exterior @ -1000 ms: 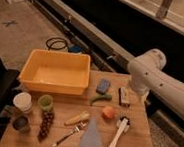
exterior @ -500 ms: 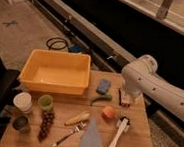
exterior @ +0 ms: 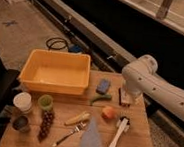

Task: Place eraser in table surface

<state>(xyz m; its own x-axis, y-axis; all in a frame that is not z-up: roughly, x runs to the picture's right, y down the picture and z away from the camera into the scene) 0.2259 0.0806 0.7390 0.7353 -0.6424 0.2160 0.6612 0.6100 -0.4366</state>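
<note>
Wooden table surface (exterior: 137, 144), eraser (exterior: 124, 98) beside blue pad (exterior: 103, 86), fingers (exterior: 126, 94) at eraser (opening unclear)

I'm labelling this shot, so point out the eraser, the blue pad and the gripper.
eraser (exterior: 123, 98): camera view, striped top face.
blue pad (exterior: 103, 86): camera view, centre of top.
gripper (exterior: 127, 93): camera view, lower tip, right over the eraser.

The end effector (exterior: 130, 93) has dropped closer over the eraser (exterior: 123, 97)
</note>
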